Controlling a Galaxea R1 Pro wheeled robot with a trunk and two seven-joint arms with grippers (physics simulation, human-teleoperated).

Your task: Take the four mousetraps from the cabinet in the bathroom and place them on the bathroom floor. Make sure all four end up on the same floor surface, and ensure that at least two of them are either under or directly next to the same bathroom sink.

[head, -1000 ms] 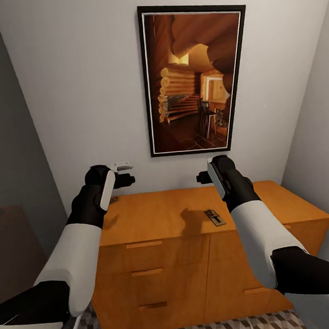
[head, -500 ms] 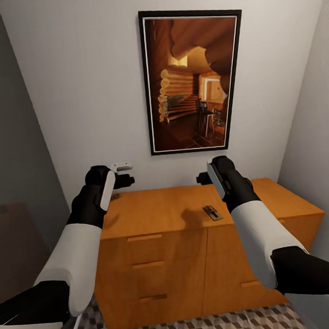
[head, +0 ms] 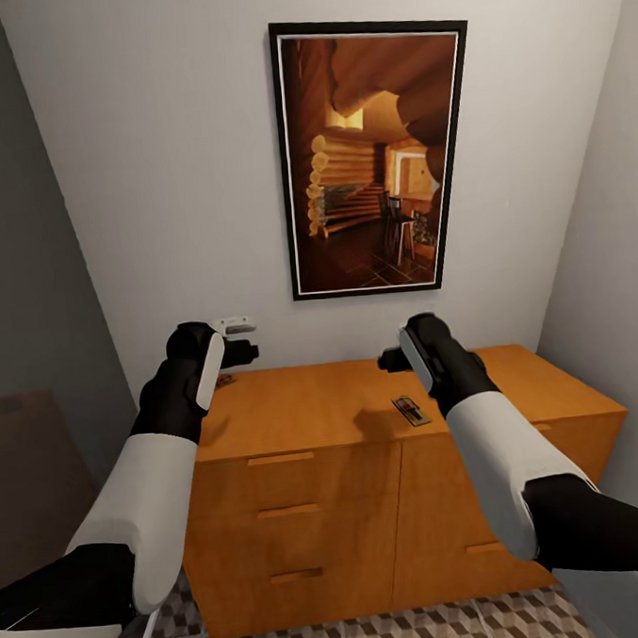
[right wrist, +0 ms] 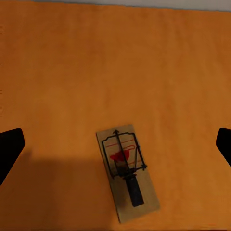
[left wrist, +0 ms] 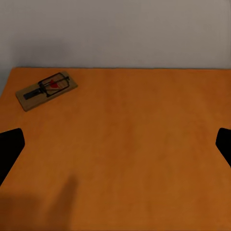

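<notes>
there, both end effectors wide open, empty, above the cabinet (head: 315,409)

Mousetrap (right wrist: 127,172) flat on cabinet (right wrist: 115,62)

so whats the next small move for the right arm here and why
Probably lower the right gripper straight down onto the mousetrap. In the right wrist view the trap lies flat on the cabinet top, between the open jaws though a little toward the camera, with nothing held. A slight pull back before closing may centre it better.
</notes>
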